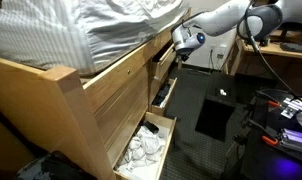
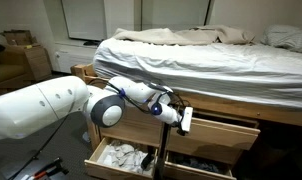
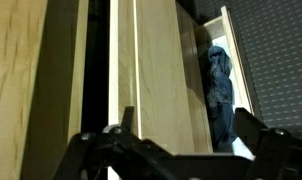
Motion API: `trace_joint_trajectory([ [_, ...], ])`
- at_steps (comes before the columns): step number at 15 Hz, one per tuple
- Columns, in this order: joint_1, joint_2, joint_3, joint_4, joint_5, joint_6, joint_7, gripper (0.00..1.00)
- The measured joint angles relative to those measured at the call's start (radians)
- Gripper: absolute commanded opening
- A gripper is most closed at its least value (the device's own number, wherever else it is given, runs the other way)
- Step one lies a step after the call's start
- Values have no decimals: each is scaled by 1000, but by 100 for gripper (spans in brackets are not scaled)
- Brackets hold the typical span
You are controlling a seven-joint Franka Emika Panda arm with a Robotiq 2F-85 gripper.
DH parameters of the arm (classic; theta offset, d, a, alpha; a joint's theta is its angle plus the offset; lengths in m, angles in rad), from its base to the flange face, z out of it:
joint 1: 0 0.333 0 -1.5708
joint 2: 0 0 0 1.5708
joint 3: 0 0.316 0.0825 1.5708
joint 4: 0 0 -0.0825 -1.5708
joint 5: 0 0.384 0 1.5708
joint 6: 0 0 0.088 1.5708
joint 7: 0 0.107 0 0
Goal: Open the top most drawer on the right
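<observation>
The fingers sit at the wooden front of the bed frame, just under the mattress edge. They touch or nearly touch the near end of the top right drawer. In the wrist view the two fingers stand spread apart at the bottom of the picture. Pale wood panels lie between and beyond them, and they seem to grip nothing. Whether a panel edge already lies inside the gap is too dark to tell.

The drawer's front stretches away from the fingers along the frame, level with them. It looks pulled part way out. Directly below the fingers, the lower right drawer is pulled out, with a blue cloth lying in it. Below and to the arm's side of the fingers, the lower left drawer also stands out, full of white cloths. The bedding hangs above the fingers.

The step in hand appears to be the approach, finding a hold on the drawer front. The next move calls for hooking or pinching the front's top lip or end edge. A straight pull outward, square to the frame, should then follow. The front looks smooth and handle-less, so a shallow hold may slip, and a slanted pull could jam the drawer on its runners.
</observation>
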Motion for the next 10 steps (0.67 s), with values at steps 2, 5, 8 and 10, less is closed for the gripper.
trace_joint_trajectory([
  [2,-33,-28,42,-63,-3,-87,-9,100],
  [5,-94,-81,77,-160,-49,-237,5,100],
  [8,-130,-113,78,-177,-77,-308,27,100],
  [10,-148,-132,86,-172,-74,-338,29,100],
])
